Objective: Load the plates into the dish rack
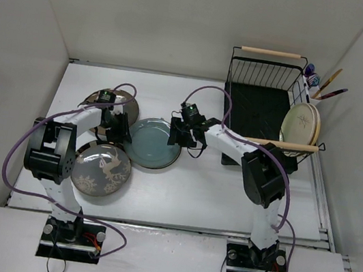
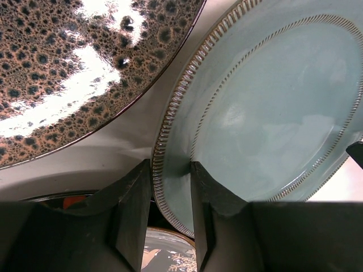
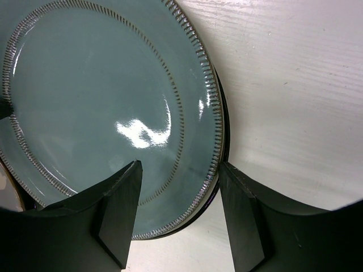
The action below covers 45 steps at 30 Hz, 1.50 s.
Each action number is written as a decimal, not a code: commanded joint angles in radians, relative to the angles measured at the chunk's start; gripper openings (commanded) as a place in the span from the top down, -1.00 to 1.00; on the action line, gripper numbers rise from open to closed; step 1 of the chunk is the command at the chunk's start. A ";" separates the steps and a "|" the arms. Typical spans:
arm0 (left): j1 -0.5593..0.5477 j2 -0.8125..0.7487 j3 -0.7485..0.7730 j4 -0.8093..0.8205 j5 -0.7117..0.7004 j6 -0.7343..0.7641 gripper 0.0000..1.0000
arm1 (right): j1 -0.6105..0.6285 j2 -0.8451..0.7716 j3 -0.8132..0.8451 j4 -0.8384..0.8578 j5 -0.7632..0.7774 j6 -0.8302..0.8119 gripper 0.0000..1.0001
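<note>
A teal plate (image 1: 154, 144) (image 2: 272, 113) (image 3: 96, 102) with a ribbed rim lies flat at the table's middle. My left gripper (image 1: 120, 130) (image 2: 170, 215) is shut on its left rim, one finger on the plate's face and the other against the outer edge. At the opposite rim my right gripper (image 1: 183, 136) (image 3: 178, 215) stands open, one finger over the plate and one over the table outside the edge. A brown speckled plate (image 1: 92, 100) (image 2: 68, 68) and a dark floral plate (image 1: 100, 171) (image 2: 170, 258) lie to the left. The black wire dish rack (image 1: 268, 70) holds two pale plates (image 1: 301, 122) on edge.
A dark edge (image 3: 224, 141) shows under the teal plate's rim on the right side. A cup of utensils (image 1: 317, 88) hangs on the rack's far right corner. White walls close in the table on the left, back and right.
</note>
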 commanded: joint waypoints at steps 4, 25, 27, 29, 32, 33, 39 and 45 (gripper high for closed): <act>-0.005 -0.066 0.037 0.021 0.044 0.014 0.47 | -0.001 0.021 0.043 0.010 -0.031 -0.007 -0.07; -0.005 -0.141 0.039 0.010 0.107 0.016 0.45 | 0.044 0.063 0.119 0.010 -0.111 -0.056 -0.03; -0.005 -0.152 0.037 0.018 0.121 0.014 0.44 | 0.045 0.075 0.125 0.010 -0.126 -0.057 -0.02; -0.005 -0.158 0.033 0.024 0.138 0.013 0.44 | 0.047 0.090 0.130 0.013 -0.138 -0.056 -0.02; -0.005 -0.166 0.022 0.048 0.181 0.010 0.40 | 0.049 0.110 0.141 0.012 -0.160 -0.060 0.01; -0.005 -0.169 0.017 0.065 0.194 0.006 0.39 | 0.055 0.113 0.145 0.013 -0.163 -0.062 0.03; -0.005 -0.178 -0.019 0.133 0.297 -0.020 0.39 | 0.061 0.136 0.161 0.013 -0.167 -0.066 0.05; 0.005 -0.178 -0.052 0.183 0.382 -0.047 0.35 | 0.065 0.139 0.167 0.015 -0.166 -0.066 0.05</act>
